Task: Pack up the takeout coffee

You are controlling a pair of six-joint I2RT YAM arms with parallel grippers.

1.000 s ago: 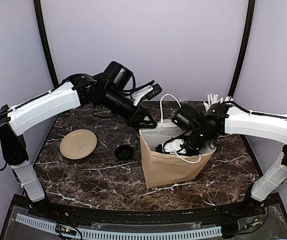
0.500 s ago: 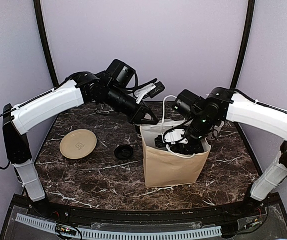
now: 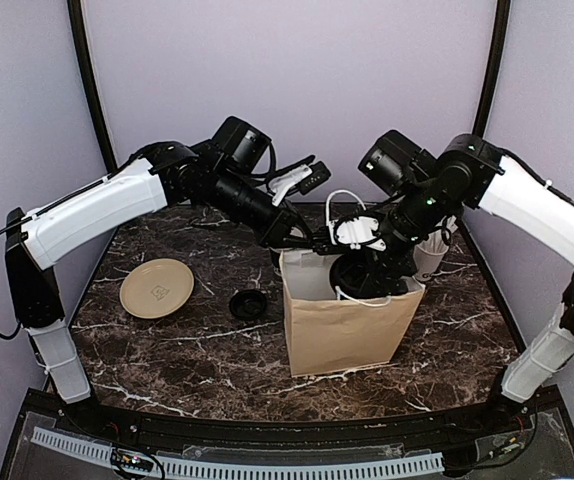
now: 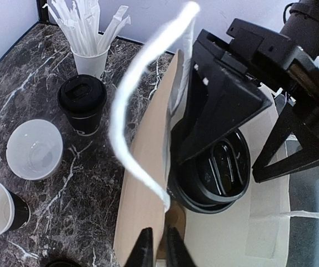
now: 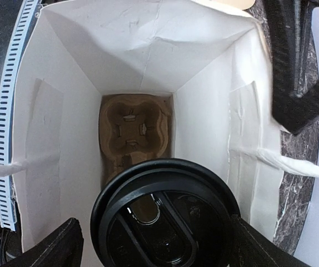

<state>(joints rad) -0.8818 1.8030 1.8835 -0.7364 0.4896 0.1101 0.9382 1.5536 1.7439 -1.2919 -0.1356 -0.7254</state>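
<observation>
The step in hand looks to be setting a coffee cup (image 5: 165, 222) into the paper bag (image 3: 342, 335); the cup sits within the bag's mouth, over the near end of the pulp carrier (image 5: 134, 128) on the bottom. It stands upright; its long axis runs vertical, dome lid up toward the right wrist camera, base down toward the carrier. The right fingers (image 5: 65, 247) stand wide apart, one each side of the lid; whether they press on the cup I cannot tell. The left fingers (image 4: 145, 250) are together, pinched on the bag's rim, which holds the mouth open. Next, I judge, the cup must seat in a carrier cell and the right arm rise straight, clear of the white handle (image 4: 143, 94); a second lidded cup (image 4: 81, 103) waits on the worktop (image 4: 15, 83).
</observation>
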